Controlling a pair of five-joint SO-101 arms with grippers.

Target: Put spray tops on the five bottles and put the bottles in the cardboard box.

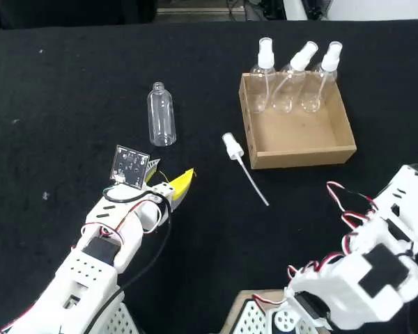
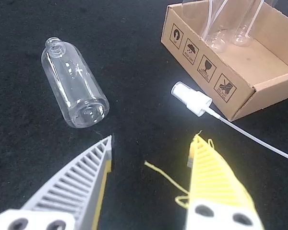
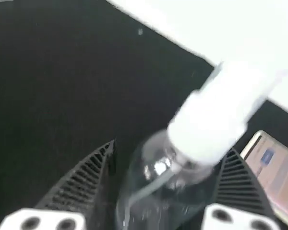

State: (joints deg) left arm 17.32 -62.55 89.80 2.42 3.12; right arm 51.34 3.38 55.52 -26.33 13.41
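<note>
An uncapped clear bottle (image 1: 161,115) lies on the black table; it shows as the bottle (image 2: 74,88) in the left wrist view. A loose white spray top (image 1: 233,147) with its long tube lies beside the cardboard box (image 1: 303,154). Three bottles with spray tops (image 1: 292,76) lean against the box's far wall. My left gripper (image 1: 171,174) is open and holds nothing, a short way before the bottle and the spray top (image 2: 192,98). My right gripper (image 3: 168,153) is shut on a capped clear bottle (image 3: 149,191), whose white spray top (image 3: 221,115) sticks out past the fingers.
The right arm (image 1: 383,236) is at the table's near right, off to the side of the box. The box's open near half (image 2: 259,60) has free floor. A flat light object (image 3: 273,167) lies beyond the held bottle. The black table's far edge meets a white surface (image 3: 221,24).
</note>
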